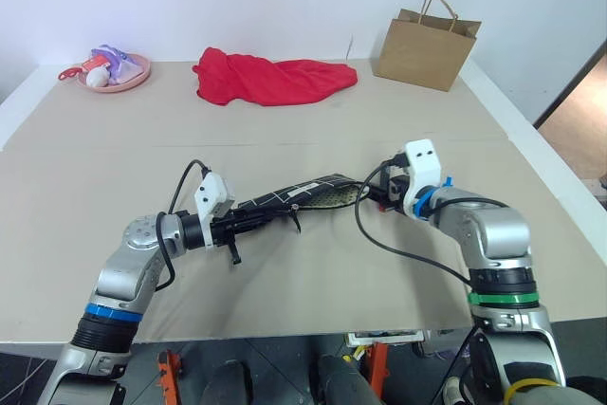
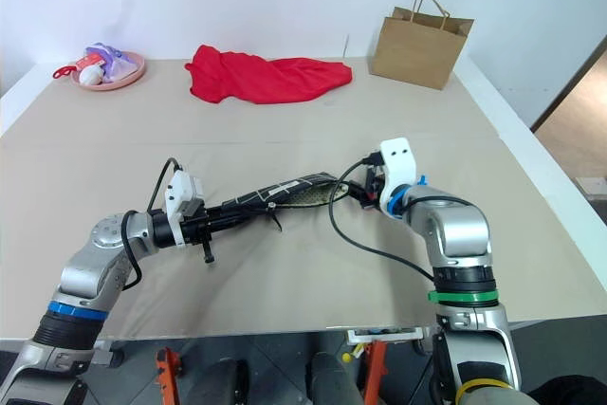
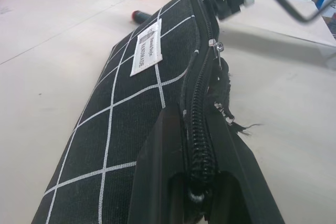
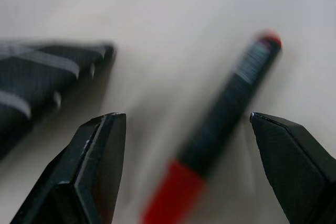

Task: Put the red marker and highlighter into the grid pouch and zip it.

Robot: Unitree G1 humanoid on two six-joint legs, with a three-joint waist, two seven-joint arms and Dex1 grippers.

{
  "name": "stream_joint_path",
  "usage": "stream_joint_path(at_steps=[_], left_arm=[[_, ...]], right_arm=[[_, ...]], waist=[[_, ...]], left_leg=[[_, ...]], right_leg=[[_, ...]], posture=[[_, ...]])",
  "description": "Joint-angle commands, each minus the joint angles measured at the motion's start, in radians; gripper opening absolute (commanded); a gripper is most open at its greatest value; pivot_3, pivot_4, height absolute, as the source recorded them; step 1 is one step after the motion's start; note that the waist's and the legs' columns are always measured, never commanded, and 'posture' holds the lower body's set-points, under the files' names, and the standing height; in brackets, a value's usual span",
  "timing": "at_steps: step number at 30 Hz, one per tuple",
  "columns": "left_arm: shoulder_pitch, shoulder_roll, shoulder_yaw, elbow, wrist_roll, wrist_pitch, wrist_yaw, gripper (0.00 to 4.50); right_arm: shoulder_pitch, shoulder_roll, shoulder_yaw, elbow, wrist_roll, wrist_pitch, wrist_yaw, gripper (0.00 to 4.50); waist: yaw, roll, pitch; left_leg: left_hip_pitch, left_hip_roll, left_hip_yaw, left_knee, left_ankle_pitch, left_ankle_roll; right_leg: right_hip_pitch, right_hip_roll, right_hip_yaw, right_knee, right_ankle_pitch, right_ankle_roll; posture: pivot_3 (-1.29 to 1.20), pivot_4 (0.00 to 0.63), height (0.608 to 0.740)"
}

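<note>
The grid pouch (image 1: 303, 194), black with white lines and a white label (image 3: 147, 48), is held off the table by one end. My left gripper (image 3: 197, 192) is shut on its zip edge. The zip slider (image 3: 212, 45) sits partway along, and the far part gapes, showing a pale lining. My right gripper (image 4: 185, 115) stands open at the pouch's far end, pointing down over the red marker (image 4: 226, 114). The marker lies on the table between its fingers, untouched. Its red end (image 3: 137, 14) peeks out beside the pouch. The highlighter is out of view.
A red cloth (image 1: 270, 80) lies at the back middle of the table. A brown paper bag (image 1: 427, 45) stands at the back right. A pink dish of small toys (image 1: 109, 70) sits at the back left. The table's front edge (image 1: 303, 334) is close.
</note>
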Motion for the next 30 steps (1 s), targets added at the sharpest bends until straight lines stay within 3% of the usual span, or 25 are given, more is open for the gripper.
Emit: stream_joint_path(at_steps=[1, 5, 10, 11, 16, 20, 24, 27, 30], left_arm=[[0.006, 0.011, 0.032, -0.035, -0.018, -0.009, 0.004, 0.0], [0.009, 0.011, 0.034, -0.038, -0.017, -0.007, 0.004, 0.0], [0.004, 0.009, 0.032, -0.034, -0.017, -0.008, -0.001, 0.0], [0.002, 0.009, 0.031, -0.033, -0.016, -0.008, -0.002, 0.0], [-0.003, 0.007, 0.028, -0.029, -0.016, -0.008, -0.007, 0.0], [-0.005, 0.009, 0.026, -0.028, -0.016, -0.007, -0.013, 0.0], [-0.009, 0.009, 0.021, -0.022, -0.014, -0.008, -0.022, 0.0], [-0.012, 0.007, 0.02, -0.017, -0.012, -0.011, -0.026, 0.0], [-0.014, 0.004, 0.02, -0.009, -0.008, -0.018, -0.03, 0.0]], right_arm=[[0.003, -0.009, 0.002, -0.005, -0.025, -0.033, -0.013, 4.08], [0.026, -0.031, -0.003, -0.003, -0.043, -0.064, -0.01, 3.16], [0.027, -0.048, -0.017, -0.01, -0.043, -0.083, -0.007, 0.78], [0.025, -0.051, -0.022, -0.012, -0.042, -0.087, -0.008, 0.54], [-0.006, -0.05, -0.076, -0.048, -0.005, -0.161, 0.008, 0.53], [-0.045, -0.143, -0.129, -0.125, 0.068, -0.278, 0.171, 0.53], [-0.008, -0.335, -0.173, -0.22, 0.164, -0.349, 0.437, 0.53], [0.136, -0.521, -0.209, -0.319, 0.225, -0.407, 0.686, 0.53], [0.237, -0.631, -0.234, -0.354, 0.243, -0.429, 0.787, 0.53]], waist=[[0.0, 0.0, 0.0], [0.0, 0.0, 0.0], [0.0, 0.0, 0.0], [0.0, 0.0, 0.0], [0.0, 0.0, 0.0], [0.0, 0.001, 0.001], [0.005, 0.001, 0.001], [0.014, 0.0, 0.0], [0.014, 0.0, 0.0]], left_leg=[[0.0, 0.0, 0.0, 0.0, 0.0, 0.0], [0.0, 0.0, 0.0, 0.0, 0.0, 0.0], [0.0, 0.0, 0.0, 0.0, 0.0, 0.0], [0.0, 0.0, 0.0, 0.0, 0.0, 0.0], [0.0, 0.0, 0.0, 0.0, 0.0, 0.0], [0.0, 0.0, 0.0, 0.0, 0.0, 0.0], [-0.001, 0.0, 0.0, -0.001, 0.0, 0.001], [-0.001, 0.0, -0.001, -0.001, -0.001, 0.002], [-0.001, 0.0, -0.002, -0.001, -0.002, 0.003]], right_leg=[[0.0, 0.0, 0.0, 0.0, 0.0, 0.0], [0.0, 0.0, 0.0, 0.0, 0.0, 0.0], [0.0, 0.0, 0.0, 0.0, 0.0, 0.0], [0.0, 0.0, 0.0, 0.0, 0.0, 0.0], [0.0, 0.0, 0.0, 0.0, 0.0, 0.0], [0.0, 0.0, 0.0, 0.0, 0.0, 0.0], [0.0, 0.0, 0.0, -0.001, 0.0, 0.001], [0.0, 0.0, -0.002, -0.003, -0.002, 0.0], [0.002, 0.0, -0.002, -0.004, -0.002, -0.001]], posture=[[0.0, 0.15, 0.74], [0.0, 0.15, 0.74], [0.0, 0.15, 0.74], [0.0, 0.15, 0.74], [0.0, 0.15, 0.74], [0.0, 0.15, 0.74], [0.0, 0.15, 0.74], [0.0, 0.15, 0.74], [0.0, 0.15, 0.74]])
